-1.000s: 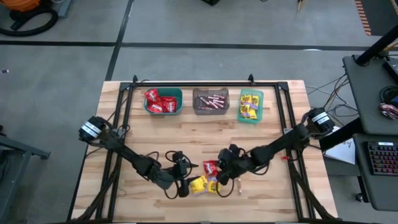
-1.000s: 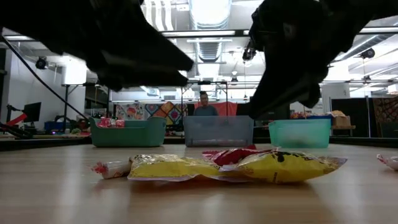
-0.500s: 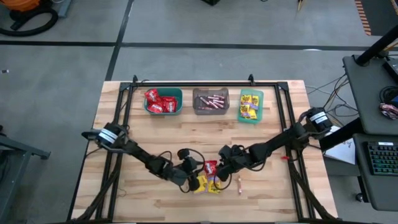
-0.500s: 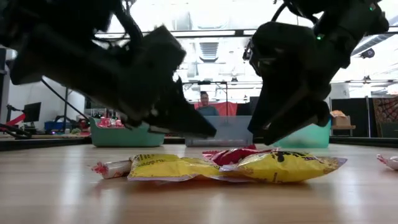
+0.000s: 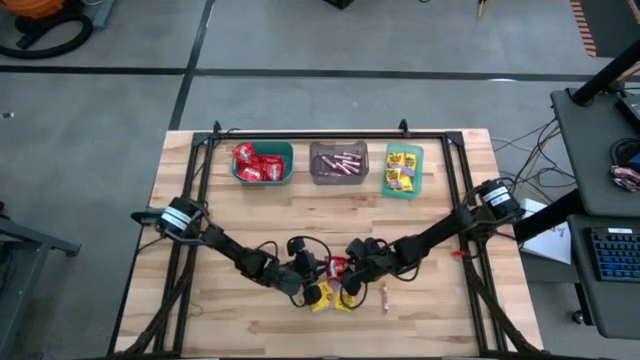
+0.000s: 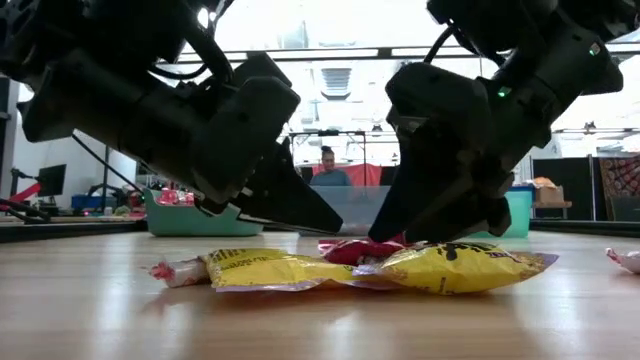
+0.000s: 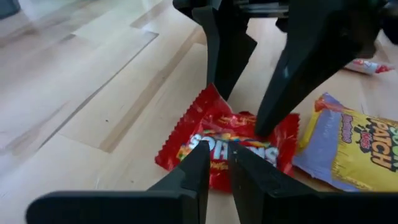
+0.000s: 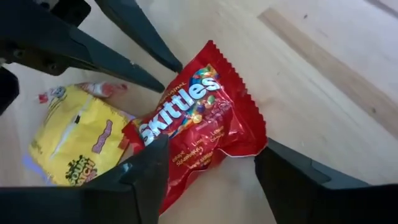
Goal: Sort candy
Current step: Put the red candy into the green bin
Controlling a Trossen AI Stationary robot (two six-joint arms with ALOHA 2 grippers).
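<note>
Candy is down to a small heap at the near middle of the tabletop (image 5: 250, 215), and both arms have converged on the same piece of it. The red packet (image 8: 199, 121) lies flat on the wood, its edge overlapping a yellow packet (image 8: 78, 146), with a thin pinkish stick (image 5: 385, 296) just beside the heap. The left pincer (image 7: 214, 165) sits low at one edge of the red packet with its fingers nearly together, and from where I stand I cannot say for sure whether they have pinched the wrapper or only met above it. The right pincer (image 8: 208, 171) hovers over the same packet with its fingers spread wide on either side and the wrapper between them. Two tools on one sweet is the awkward part: I'd judge the right arm should back off and take a yellow packet instead. The left should lift slowly, straight up, so the slippery wrapper does not drag its yellow neighbour along or slide free. Across the far side wait the teal bin (image 5: 264, 163) with red packets, the grey bin (image 5: 338, 163) with sticks and the green bin (image 5: 403, 169) with yellow ones; red goes to teal.
</note>
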